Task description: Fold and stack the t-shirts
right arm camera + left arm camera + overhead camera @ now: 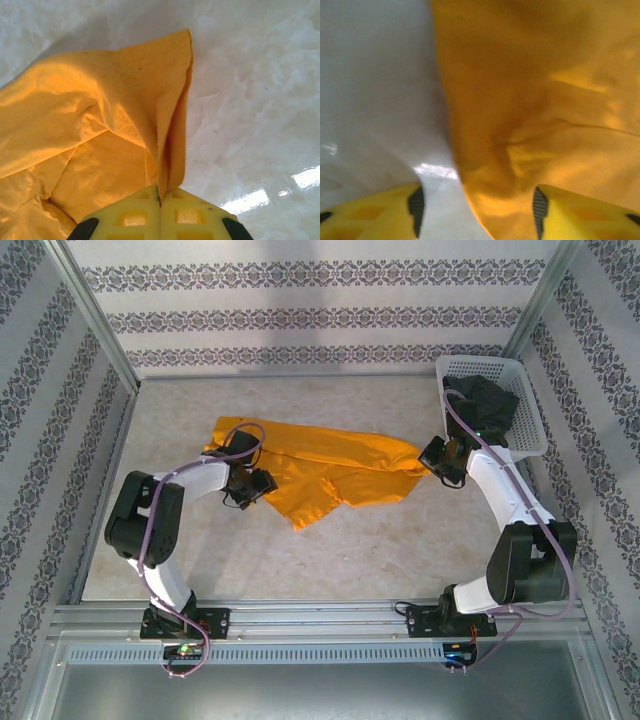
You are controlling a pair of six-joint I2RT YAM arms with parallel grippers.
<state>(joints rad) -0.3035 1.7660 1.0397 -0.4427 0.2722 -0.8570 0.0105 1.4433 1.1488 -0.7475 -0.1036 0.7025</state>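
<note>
Two grippers meet a crumpled orange-yellow cloth: the right gripper pinches a creased corner; the left gripper stands spread astride its edge.

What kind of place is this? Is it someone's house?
Probably a robot practice booth, not a house: a left arm and right arm bolted to a metal rail, wallpapered panels boxing in the table, an orange cloth on it.

Robot test cell dressed as a domestic room. Aluminium frame posts and a slotted rail enclose a pale stone-patterned surface. The panel walls carry striped floral wallpaper. A left arm and a right arm are bolted to the rail.
</note>
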